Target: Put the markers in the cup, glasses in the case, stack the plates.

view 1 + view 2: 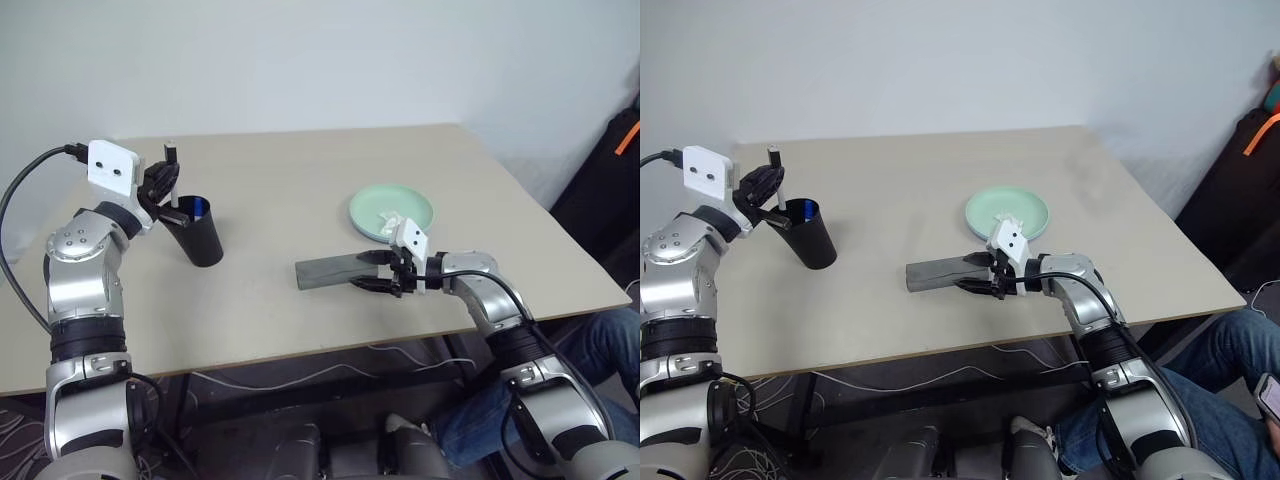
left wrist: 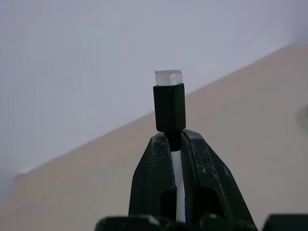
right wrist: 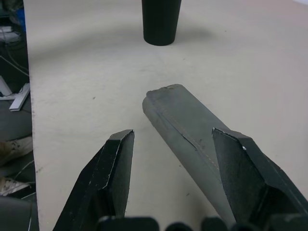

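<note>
At the table's left, my left gripper (image 1: pixel 160 190) is shut on a white marker with a dark tip (image 1: pixel 172 170). It holds the marker upright with its lower end inside the mouth of the black cup (image 1: pixel 203 240). Something blue (image 1: pixel 199 208) shows inside the cup. Near the front edge the grey case (image 1: pixel 335 272) lies shut on the table. My right gripper (image 1: pixel 378 271) stands open at its right end, one finger on each side of the case (image 3: pixel 183 120). A mint green plate (image 1: pixel 415 205) lies behind it. The glasses are out of view.
A small crumpled white scrap (image 1: pixel 390 218) lies on the green plate. A person's legs in jeans (image 1: pixel 600 345) are at the lower right beside the table. A black bag (image 1: pixel 610 170) stands at the far right. Cables (image 1: pixel 330 372) hang under the front edge.
</note>
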Controlling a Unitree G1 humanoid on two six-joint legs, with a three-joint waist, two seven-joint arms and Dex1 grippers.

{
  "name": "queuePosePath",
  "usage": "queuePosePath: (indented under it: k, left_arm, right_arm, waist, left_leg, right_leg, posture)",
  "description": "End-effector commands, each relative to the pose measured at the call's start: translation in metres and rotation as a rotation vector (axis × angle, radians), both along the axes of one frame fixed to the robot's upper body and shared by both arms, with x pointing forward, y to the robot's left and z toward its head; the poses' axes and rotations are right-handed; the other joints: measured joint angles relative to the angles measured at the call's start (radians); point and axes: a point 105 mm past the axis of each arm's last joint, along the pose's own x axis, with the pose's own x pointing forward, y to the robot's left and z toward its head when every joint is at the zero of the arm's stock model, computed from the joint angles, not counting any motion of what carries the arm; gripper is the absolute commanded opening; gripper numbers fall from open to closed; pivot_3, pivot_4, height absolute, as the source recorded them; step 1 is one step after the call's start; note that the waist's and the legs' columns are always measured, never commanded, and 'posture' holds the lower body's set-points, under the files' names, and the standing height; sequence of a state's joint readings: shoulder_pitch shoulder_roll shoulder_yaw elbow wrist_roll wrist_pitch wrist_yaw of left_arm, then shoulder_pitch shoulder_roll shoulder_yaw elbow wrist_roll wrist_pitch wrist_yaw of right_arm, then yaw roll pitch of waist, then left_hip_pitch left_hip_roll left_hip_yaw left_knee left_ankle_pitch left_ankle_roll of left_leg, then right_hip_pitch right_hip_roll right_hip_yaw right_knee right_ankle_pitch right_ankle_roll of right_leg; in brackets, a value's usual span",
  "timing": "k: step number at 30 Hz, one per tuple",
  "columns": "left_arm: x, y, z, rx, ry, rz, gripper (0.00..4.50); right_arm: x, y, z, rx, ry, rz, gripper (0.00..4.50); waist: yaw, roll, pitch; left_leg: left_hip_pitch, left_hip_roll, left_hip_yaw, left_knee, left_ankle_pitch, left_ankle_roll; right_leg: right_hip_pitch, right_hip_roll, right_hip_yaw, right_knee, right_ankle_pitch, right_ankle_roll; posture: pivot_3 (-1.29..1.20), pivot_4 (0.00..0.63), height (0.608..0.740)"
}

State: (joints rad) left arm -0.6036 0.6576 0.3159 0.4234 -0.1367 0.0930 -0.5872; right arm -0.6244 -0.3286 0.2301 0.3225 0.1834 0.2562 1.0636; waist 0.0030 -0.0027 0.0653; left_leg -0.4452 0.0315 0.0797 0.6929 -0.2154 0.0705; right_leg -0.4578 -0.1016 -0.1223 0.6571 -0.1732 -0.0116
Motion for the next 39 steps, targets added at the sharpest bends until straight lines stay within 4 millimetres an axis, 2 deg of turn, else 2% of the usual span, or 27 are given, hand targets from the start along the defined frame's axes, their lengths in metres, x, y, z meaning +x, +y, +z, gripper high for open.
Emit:
queuePosePath:
  k: [1,9,12,19,29,33,36,39]
  left_arm:
    - [-0.003,0.0,0.016,-0.022,-0.091,0.008,0.02]
    - [0.004,0.002,0.008,-0.032,-0.081,0.011,0.02]
    - [0.006,0.002,0.005,-0.033,-0.07,0.013,0.8]
    - [0.007,-0.002,0.005,-0.036,-0.06,-0.005,3.12]
    - [0.004,-0.01,0.01,-0.077,-0.064,-0.044,3.12]
    - [-0.007,-0.037,0.011,-0.167,-0.011,-0.203,3.12]
    - [-0.023,-0.06,0.005,-0.156,0.057,-0.332,3.12]
    - [-0.042,-0.08,-0.014,-0.132,0.157,-0.438,3.12]
  right_arm:
    - [0.001,0.006,0.017,0.02,-0.06,0.027,2.82]
    - [0.001,0.008,0.018,0.021,-0.063,0.032,2.82]
    - [0.001,0.006,0.017,0.021,-0.063,0.027,2.82]
    - [0.001,0.005,0.018,0.021,-0.064,0.023,2.82]
    - [0.0,0.004,0.018,0.022,-0.061,0.027,2.82]
    - [0.003,0.002,0.019,0.035,-0.059,0.006,2.82]
    - [0.006,0.001,0.021,0.044,-0.063,-0.012,2.82]
    - [0.01,-0.006,0.024,0.06,-0.068,-0.049,2.82]
  waist:
    - [0.0,0.0,0.0]
    - [0.0,0.0,0.0]
    - [0.0,0.0,0.0]
    - [0.0,0.0,0.0]
    - [0.0,0.0,0.0]
    - [0.0,0.0,0.0]
    - [-0.001,0.0,0.0]
    - [-0.001,0.0,0.0]
  left_leg:
    - [0.0,0.0,0.0,0.0,0.0,0.0]
    - [0.0,0.0,0.0,0.0,0.0,0.0]
    - [0.0,0.0,0.0,0.0,0.0,0.0]
    - [0.0,0.0,0.0,-0.001,0.0,0.0]
    - [0.0,0.0,0.0,-0.001,0.0,0.0]
    - [0.0,0.0,0.0,-0.002,0.0,0.0]
    - [-0.001,0.0,0.001,-0.002,0.0,0.0]
    - [0.0,0.001,0.001,-0.004,0.0,0.0]
  right_leg:
    - [0.0,0.0,0.0,0.0,0.0,0.0]
    - [-0.001,0.0,0.0,0.0,0.0,0.0]
    - [-0.001,0.0,0.0,0.0,0.0,0.0]
    - [-0.001,0.0,0.0,-0.001,0.0,0.0]
    - [-0.001,0.0,0.0,-0.001,0.0,-0.001]
    - [-0.001,-0.001,0.0,-0.002,0.0,-0.001]
    - [-0.001,0.0,0.0,-0.003,0.0,-0.001]
    - [-0.001,0.0,0.0,-0.003,0.0,-0.001]
  posture:
    - [0.0,0.0,0.721]
    - [0.0,0.0,0.721]
    - [0.0,0.0,0.721]
    - [0.0,0.0,0.721]
    - [0.0,0.0,0.721]
    - [0.0,0.0,0.721]
    - [0.0,0.0,0.721]
    - [0.0,0.0,0.721]
